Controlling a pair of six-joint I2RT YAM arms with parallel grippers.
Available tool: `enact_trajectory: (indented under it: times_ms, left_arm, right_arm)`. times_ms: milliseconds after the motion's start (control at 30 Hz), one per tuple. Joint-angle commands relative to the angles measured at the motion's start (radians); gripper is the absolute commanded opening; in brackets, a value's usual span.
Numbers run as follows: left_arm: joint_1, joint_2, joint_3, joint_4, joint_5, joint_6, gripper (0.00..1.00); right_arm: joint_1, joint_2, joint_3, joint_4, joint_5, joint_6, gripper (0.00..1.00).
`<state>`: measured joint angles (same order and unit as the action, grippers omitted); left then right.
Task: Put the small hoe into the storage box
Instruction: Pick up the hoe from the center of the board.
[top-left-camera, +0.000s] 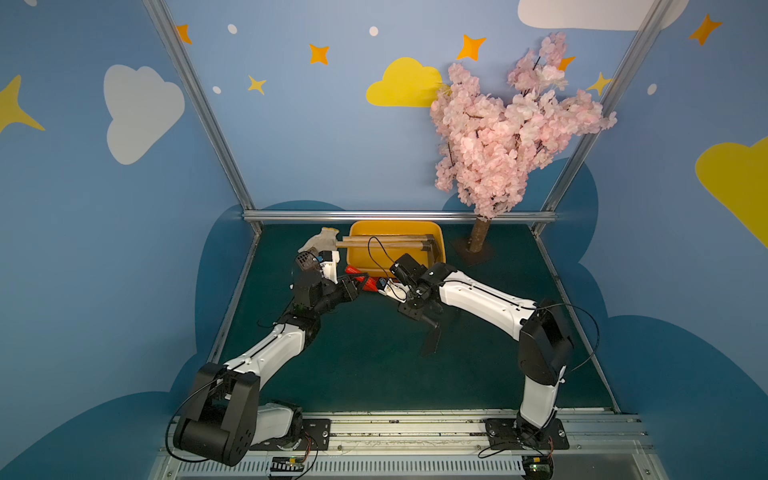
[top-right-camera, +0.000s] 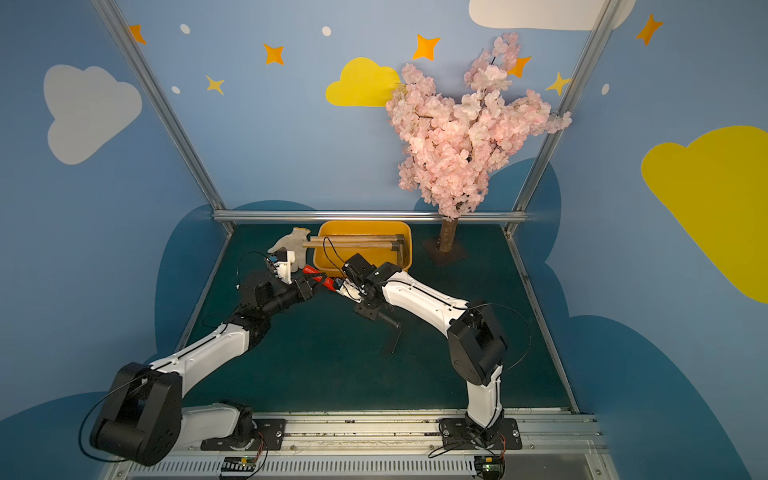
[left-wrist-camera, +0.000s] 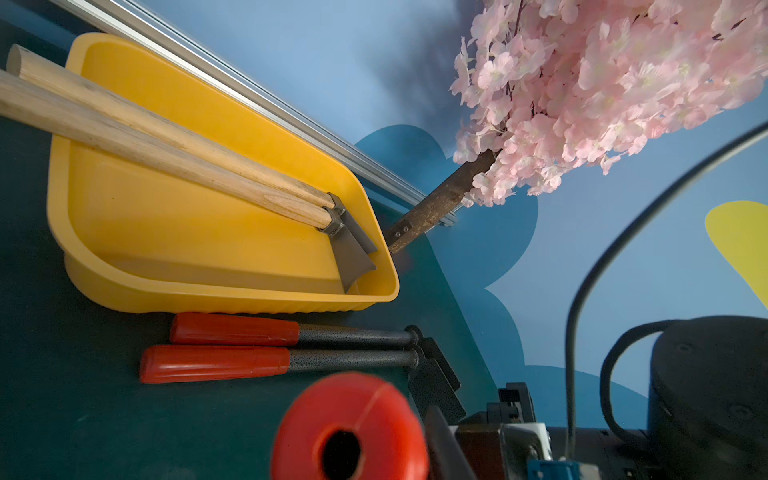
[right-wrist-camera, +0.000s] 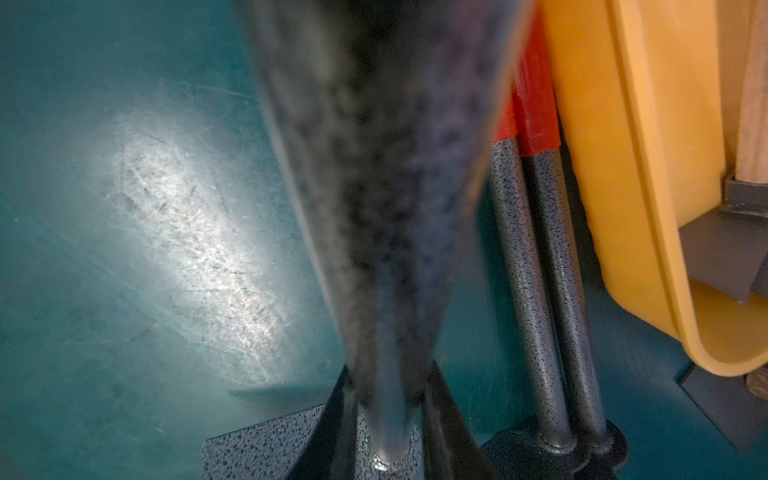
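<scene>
The small hoe (top-left-camera: 430, 338) has a red handle, a speckled grey shaft and a dark blade, and hangs above the green table in front of the storage box (top-left-camera: 395, 224). My right gripper (top-left-camera: 409, 305) is shut on its shaft (right-wrist-camera: 374, 208), with the blade below in both top views (top-right-camera: 392, 340). My left gripper (top-left-camera: 355, 286) is shut on the red handle end (left-wrist-camera: 374, 407). In the left wrist view only one of its fingers (left-wrist-camera: 442, 446) shows, pressed against the handle. The yellow-orange box (left-wrist-camera: 208, 295) stands at the back of the table.
Two wooden-handled hoes (left-wrist-camera: 187, 153) lie in the box, handles over its rim. Two more red-handled hoes (left-wrist-camera: 232, 328) lie on the table against the box's near wall. A white glove (top-left-camera: 320, 241) lies left of the box, and a pink blossom tree (top-left-camera: 515, 124) stands to its right.
</scene>
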<state>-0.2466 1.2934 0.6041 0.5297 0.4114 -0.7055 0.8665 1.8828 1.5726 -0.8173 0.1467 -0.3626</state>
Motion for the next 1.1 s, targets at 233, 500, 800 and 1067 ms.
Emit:
enact_trajectory:
  times_ms: [233, 500, 800, 1067]
  left_arm:
    - [0.005, -0.055, -0.056, 0.018, -0.051, 0.072, 0.03]
    - [0.008, -0.092, -0.094, 0.033, -0.127, 0.058, 0.03]
    - [0.006, -0.143, -0.141, 0.033, -0.215, 0.06, 0.03]
    - [0.005, -0.151, -0.157, 0.028, -0.221, 0.073, 0.03]
  right_arm:
    - [-0.071, -0.156, -0.062, 0.101, -0.055, 0.158, 0.36]
    - [-0.176, -0.306, -0.187, 0.164, -0.199, 0.425, 0.38]
    - [-0.205, -0.303, -0.369, 0.156, -0.259, 0.808, 0.38]
    - [-0.203, -0.29, -0.427, 0.163, -0.288, 0.894, 0.38]
